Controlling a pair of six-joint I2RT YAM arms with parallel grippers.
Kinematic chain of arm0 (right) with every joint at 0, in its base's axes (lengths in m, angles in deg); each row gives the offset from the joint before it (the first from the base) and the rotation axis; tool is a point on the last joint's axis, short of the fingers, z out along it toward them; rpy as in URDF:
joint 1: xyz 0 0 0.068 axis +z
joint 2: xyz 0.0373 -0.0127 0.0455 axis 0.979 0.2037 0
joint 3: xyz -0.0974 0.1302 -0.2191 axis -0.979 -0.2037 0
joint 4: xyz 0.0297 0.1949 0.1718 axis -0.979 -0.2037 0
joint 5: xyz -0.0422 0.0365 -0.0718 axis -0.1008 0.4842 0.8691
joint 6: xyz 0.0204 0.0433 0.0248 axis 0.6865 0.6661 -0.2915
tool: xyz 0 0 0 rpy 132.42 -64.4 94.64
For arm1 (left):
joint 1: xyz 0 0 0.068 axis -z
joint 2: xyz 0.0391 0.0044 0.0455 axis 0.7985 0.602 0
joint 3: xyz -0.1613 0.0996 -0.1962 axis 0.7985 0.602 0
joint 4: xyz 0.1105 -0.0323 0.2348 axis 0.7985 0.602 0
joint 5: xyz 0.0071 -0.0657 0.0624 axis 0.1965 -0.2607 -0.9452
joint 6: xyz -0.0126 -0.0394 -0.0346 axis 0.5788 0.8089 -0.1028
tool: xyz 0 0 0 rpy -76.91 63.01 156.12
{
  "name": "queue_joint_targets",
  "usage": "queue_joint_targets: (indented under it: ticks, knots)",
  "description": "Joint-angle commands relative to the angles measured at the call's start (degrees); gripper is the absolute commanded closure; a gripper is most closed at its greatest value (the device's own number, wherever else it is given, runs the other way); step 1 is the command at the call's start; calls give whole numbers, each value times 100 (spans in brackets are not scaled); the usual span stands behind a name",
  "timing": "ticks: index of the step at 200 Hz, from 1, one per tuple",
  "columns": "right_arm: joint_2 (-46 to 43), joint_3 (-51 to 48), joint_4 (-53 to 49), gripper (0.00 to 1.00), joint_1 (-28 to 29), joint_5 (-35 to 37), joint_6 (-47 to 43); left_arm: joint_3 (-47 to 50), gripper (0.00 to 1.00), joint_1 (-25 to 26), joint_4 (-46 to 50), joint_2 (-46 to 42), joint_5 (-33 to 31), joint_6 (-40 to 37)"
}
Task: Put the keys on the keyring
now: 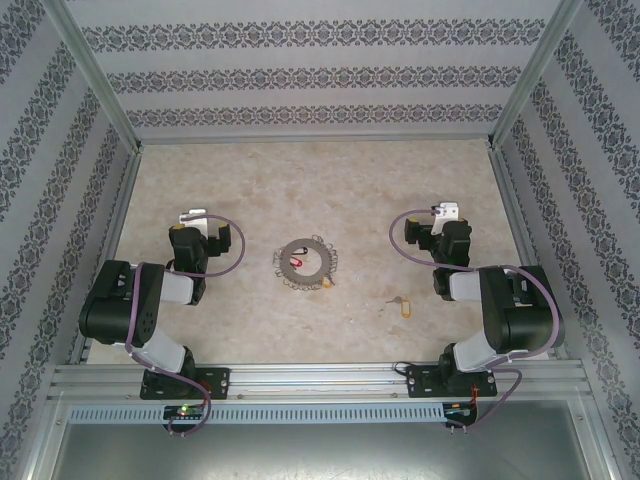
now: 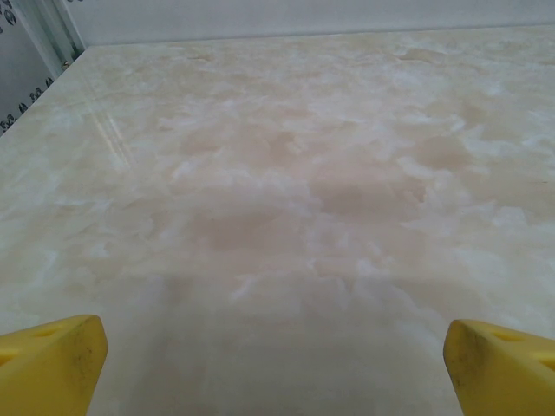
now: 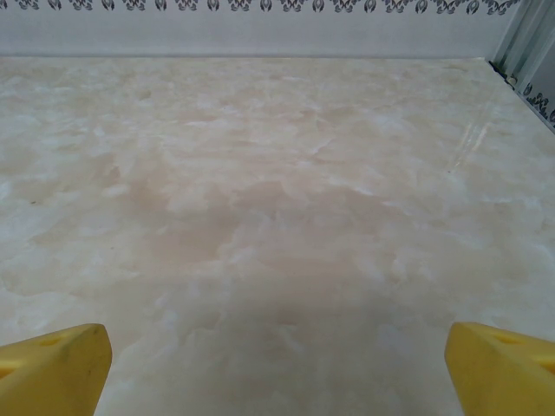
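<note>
Two end effectors, left (image 2: 277, 364) and right (image 3: 277, 364), spread apart | one keyring (image 1: 304, 262) | one yellow key (image 1: 403, 304)

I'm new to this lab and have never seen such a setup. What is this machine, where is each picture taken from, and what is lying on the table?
Two robot arms are bolted at the near edge of a marbled table. The overhead picture comes from a fixed camera above and behind them. The other two come from cameras on the wrists, each looking past its own yellow fingers: the left gripper and the right gripper both stand open, holding nothing. Between the arms lies the keyring, with a red key at its edge. A yellow key lies apart, nearer the right arm.
</note>
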Motion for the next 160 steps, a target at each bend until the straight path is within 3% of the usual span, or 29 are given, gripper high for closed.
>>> queue_joint_targets:
  ticks: [1,160]
  knots:
    - [-45,85,133,2,34,24,48,-80,0,-68,-196,21,85,32]
    - [-65,79,155,2,26,59,77,-72,0,-81,-204,10,147,23]
